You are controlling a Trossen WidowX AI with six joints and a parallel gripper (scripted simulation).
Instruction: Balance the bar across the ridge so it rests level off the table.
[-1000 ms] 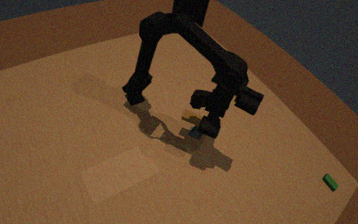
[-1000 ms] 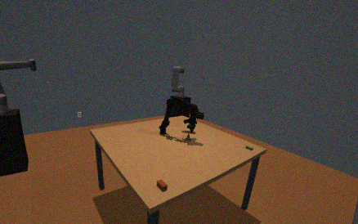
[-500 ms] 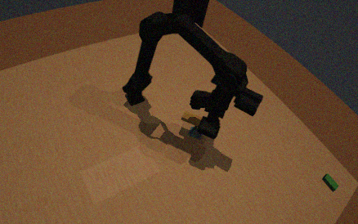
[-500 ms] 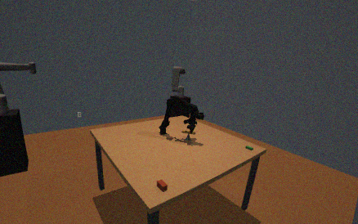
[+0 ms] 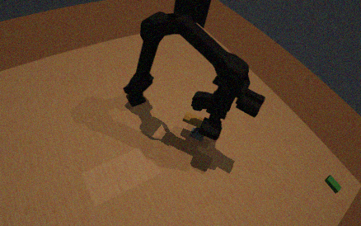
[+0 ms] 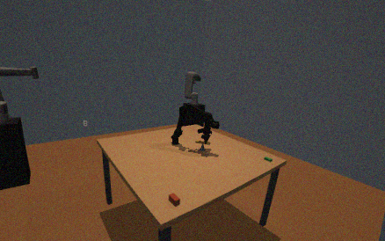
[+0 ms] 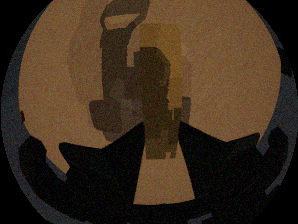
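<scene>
My gripper [image 5: 208, 125] [image 6: 205, 140] [image 7: 161, 145] is shut on a dull yellow bar [image 5: 191, 119] [image 7: 161, 90]. It holds the bar low over the middle of the table [image 5: 62, 124] [image 6: 145, 163]. In the wrist view the bar runs straight out from between the fingers. A small bluish ridge [image 5: 197, 134] peeks out just below the fingers, mostly hidden by the gripper and its shadow. I cannot tell whether the bar touches the ridge.
A green block [image 5: 333, 184] [image 6: 268, 158] lies near the table's right edge. A red block [image 6: 174, 199] lies near the front edge. A paler rectangle [image 5: 119, 175] is marked on the table top. The arm's base [image 5: 136, 92] stands at the back.
</scene>
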